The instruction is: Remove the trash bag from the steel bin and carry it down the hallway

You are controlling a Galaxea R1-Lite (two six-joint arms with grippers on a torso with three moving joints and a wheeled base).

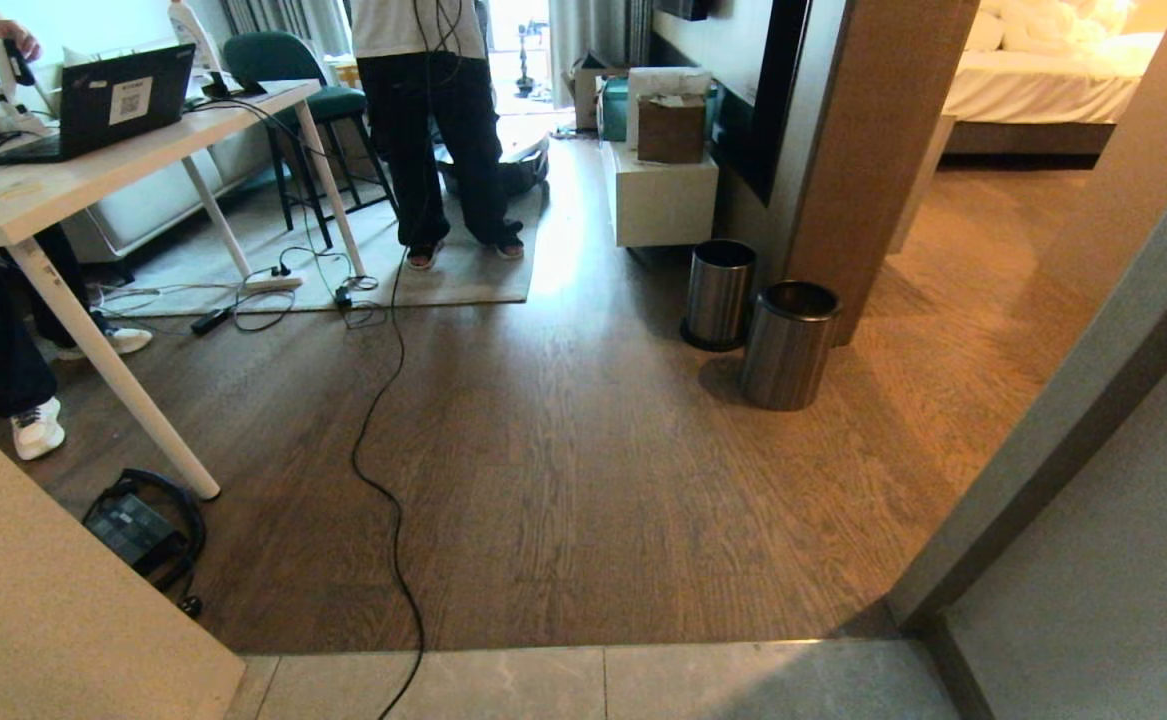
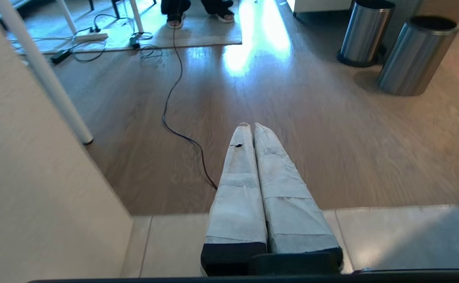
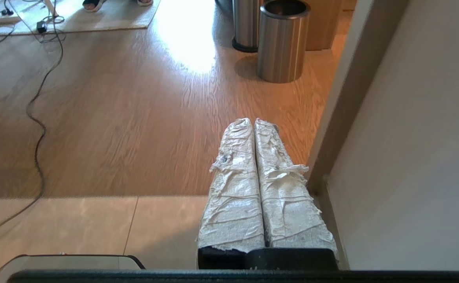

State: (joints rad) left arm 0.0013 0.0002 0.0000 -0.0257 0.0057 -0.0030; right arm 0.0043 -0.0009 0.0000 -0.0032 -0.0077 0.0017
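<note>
Ahead, two steel bins [image 1: 788,345] stand together; both grippers' jaws clenched, empty

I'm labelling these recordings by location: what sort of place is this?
Probably a hotel suite or apartment: a made bed through the doorway, a work table with a laptop, two steel bins on wood flooring.

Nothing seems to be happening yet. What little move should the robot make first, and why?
Probably roll forward over the wood floor toward the two steel bins beside the pillar. They stand well ahead, both pincers, left and right, are shut and empty, and no trash bag is visible from here. It should keep right of the black cable trailing across the floor.
</note>
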